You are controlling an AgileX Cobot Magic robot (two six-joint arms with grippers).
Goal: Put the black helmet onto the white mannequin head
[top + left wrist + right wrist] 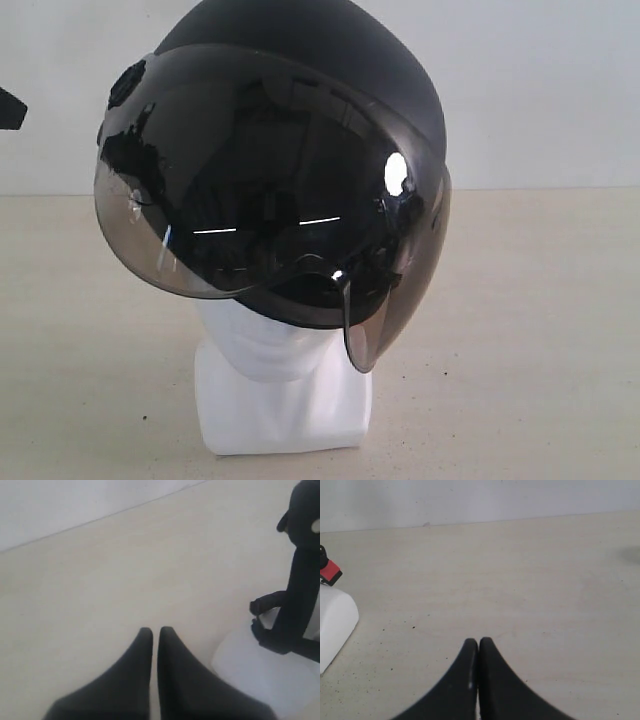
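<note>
Starting on the left: the left gripper has its fingers pinched together with nothing between them. It hangs over bare table, close to the mannequin's base but not touching it. In the middle, the black helmet is already sitting on the white mannequin head, with the smoky visor covering the upper face. It looks cocked to one side though, with one visor corner hanging lower than the other. That's my worry, honestly: the shell is way wider than the head, so it's probably just resting loose, and any bump from an arm could slide it off or tip the head over. Over on the right, the right gripper is closed too, also empty, and well apart from the base.
</note>
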